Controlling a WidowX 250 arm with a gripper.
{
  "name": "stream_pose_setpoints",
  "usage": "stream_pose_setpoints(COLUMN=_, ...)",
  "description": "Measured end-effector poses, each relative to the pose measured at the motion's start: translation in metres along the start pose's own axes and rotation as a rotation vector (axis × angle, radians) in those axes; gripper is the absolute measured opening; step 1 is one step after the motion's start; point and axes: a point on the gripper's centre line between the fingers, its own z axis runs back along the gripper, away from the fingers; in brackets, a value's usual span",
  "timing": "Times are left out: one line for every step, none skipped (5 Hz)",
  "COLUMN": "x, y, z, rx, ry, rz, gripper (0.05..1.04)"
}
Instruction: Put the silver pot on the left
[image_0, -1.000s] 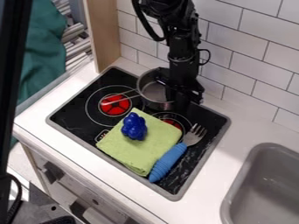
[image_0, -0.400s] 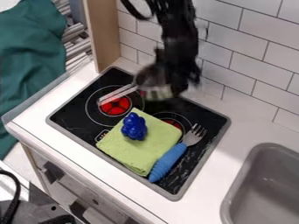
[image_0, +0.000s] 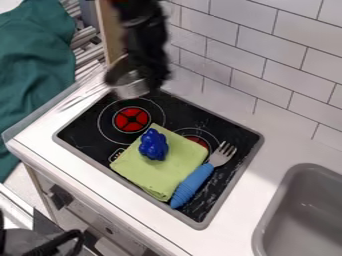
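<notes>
The black gripper (image_0: 152, 80) hangs above the back left corner of the stove, holding the silver pot by its right side wall. The silver pot (image_0: 127, 82) is raised over that corner, with its handle extending toward the lower left over the white counter. Motion blur hides the exact spot where the gripper meets the pot.
On the black stove (image_0: 107, 141) lies a green folded cloth (image_0: 143, 172) with a blue toy (image_0: 153, 145) on top. A blue-handled fork (image_0: 194, 185) rests beside the cloth. A grey sink (image_0: 304, 215) is at the right, and a wooden panel (image_0: 110, 37) stands behind the pot.
The pot has risen from the back of the stove and moved left together with the gripper. Cloth, blue toy and fork have stayed in place.
</notes>
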Motion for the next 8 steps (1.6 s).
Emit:
stream_pose_setpoints(x=-0.033, y=0.032, z=-0.002, rx=-0.016, ry=0.01, rz=0.024, gripper=0.062)
stream_pose_setpoints(x=-0.048, y=0.034, z=-0.009, rx=-0.032, ry=0.071, rz=-0.034, gripper=0.062)
stream_pose_setpoints(x=-0.062, y=0.025, z=-0.016, rx=-0.057, ry=0.105, rz=-0.075, gripper=0.062)
stream_pose_setpoints(x=-0.066, y=0.022, z=-0.019, rx=-0.062, ry=0.113, rz=-0.089, gripper=0.087)
stream_pose_setpoints(x=-0.067, y=0.022, z=-0.02, rx=-0.063, ry=0.117, rz=-0.089, gripper=0.247)
stream_pose_setpoints(x=-0.071, y=0.02, z=-0.027, rx=-0.085, ry=0.138, rz=-0.073, gripper=0.521)
stream_pose_setpoints(x=-0.072, y=0.019, z=-0.029, rx=-0.097, ry=0.144, rz=-0.063, gripper=0.842)
stream_pose_setpoints(x=-0.066, y=0.019, z=-0.013, rx=-0.072, ry=0.119, rz=-0.024, gripper=1.013)
